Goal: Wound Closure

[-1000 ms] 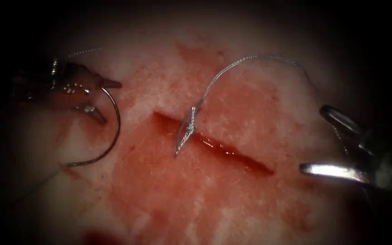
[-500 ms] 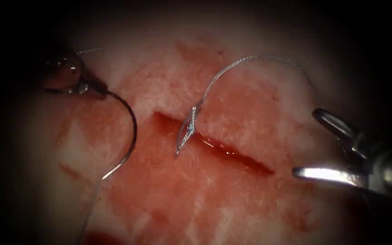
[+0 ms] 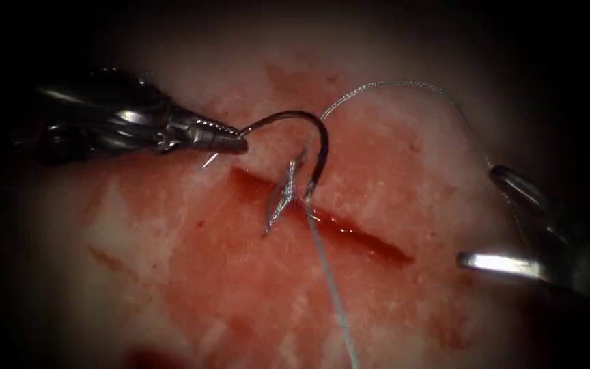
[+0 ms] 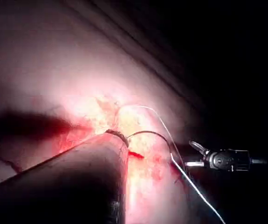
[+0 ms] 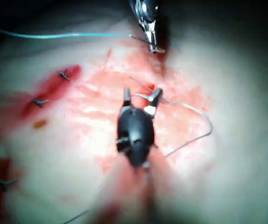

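Left gripper [image 3: 237, 142] grips needle [image 3: 308, 137]; right gripper [image 3: 507, 219] empty

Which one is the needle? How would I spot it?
Find the dark red cut across the pink tissue. The left tool holds one end of the needle, a smooth dark hook arching down to the cut beside the knot. The thread is thinner, pale and twisted.

Curved needle [image 3: 308, 133] arches over the cut [image 3: 336, 225], thread [image 3: 329, 273] trailing.
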